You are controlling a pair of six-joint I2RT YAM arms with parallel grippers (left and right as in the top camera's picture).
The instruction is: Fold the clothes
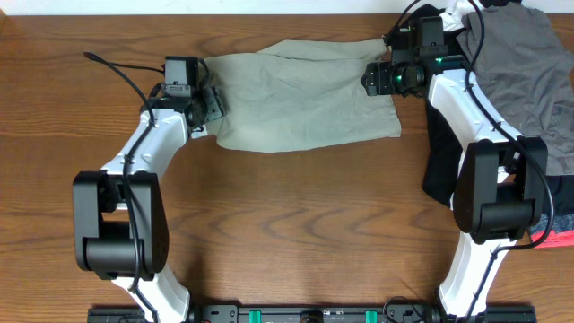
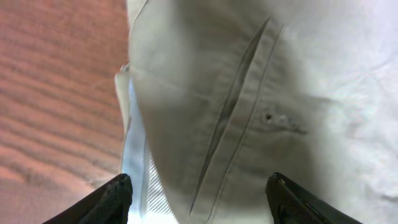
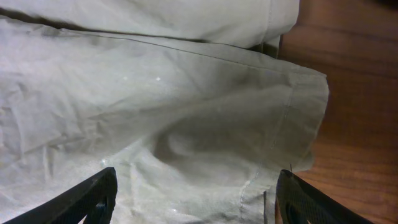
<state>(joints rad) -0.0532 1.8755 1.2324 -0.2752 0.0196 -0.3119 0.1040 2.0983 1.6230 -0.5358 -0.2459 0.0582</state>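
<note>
The pale khaki-green shorts (image 1: pixel 300 94) lie spread flat across the far middle of the wooden table. My left gripper (image 1: pixel 211 103) is open at their left end, over the waistband; the left wrist view shows a pocket slit, seams (image 2: pixel 249 106) and striped whitish lining (image 2: pixel 140 180) between the open fingers (image 2: pixel 199 202). My right gripper (image 1: pixel 375 79) is open at the right end, over a leg hem. The right wrist view shows wrinkled fabric (image 3: pixel 155 106) and the stitched hem between the fingers (image 3: pixel 196 202).
A darker grey garment (image 1: pixel 529 63) and a black garment (image 1: pixel 444 170) lie at the right edge, behind my right arm. Something blue and red (image 1: pixel 560 235) shows at the far right. A cable (image 1: pixel 112 67) trails from the left arm. Bare wood (image 1: pixel 296 224) lies in front.
</note>
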